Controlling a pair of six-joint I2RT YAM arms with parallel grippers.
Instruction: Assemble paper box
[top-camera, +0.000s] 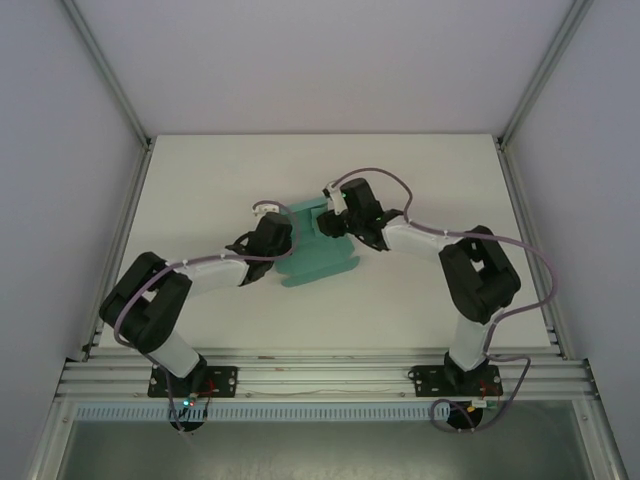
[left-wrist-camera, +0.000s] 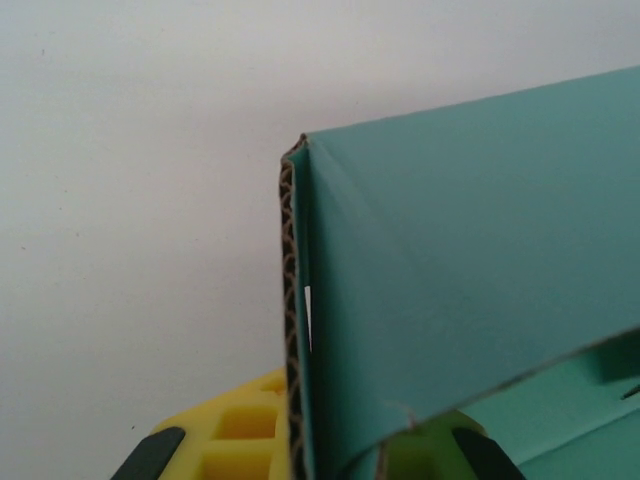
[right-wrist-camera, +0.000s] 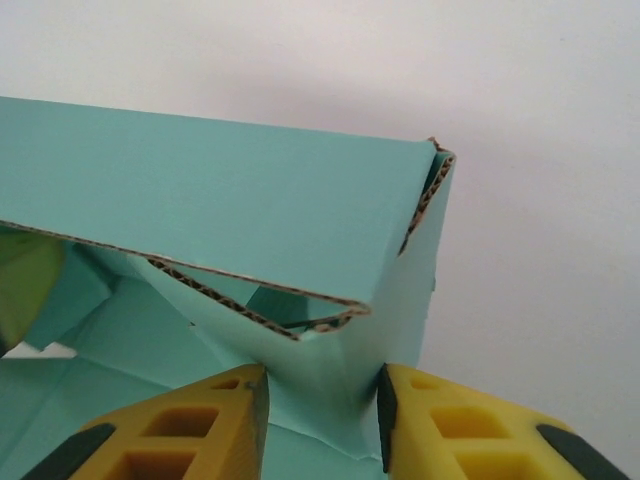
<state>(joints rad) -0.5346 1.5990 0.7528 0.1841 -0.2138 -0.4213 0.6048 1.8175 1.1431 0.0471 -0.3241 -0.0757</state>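
The teal-green paper box (top-camera: 318, 262) lies partly folded in the middle of the table, between both arms. My left gripper (top-camera: 283, 237) meets it from the left and my right gripper (top-camera: 333, 224) from the upper right. In the left wrist view the box (left-wrist-camera: 470, 250) has a raised wall with a corrugated edge, and the left gripper (left-wrist-camera: 335, 462) is shut on that wall. In the right wrist view the box (right-wrist-camera: 230, 190) shows a folded-over flap, and the right gripper (right-wrist-camera: 323, 420) is partly open around the creased corner below it.
The white table (top-camera: 200, 190) is bare around the box. Aluminium frame rails (top-camera: 130, 200) run along both sides, and white walls enclose the cell. The arm bases sit on the rail at the near edge (top-camera: 320, 378).
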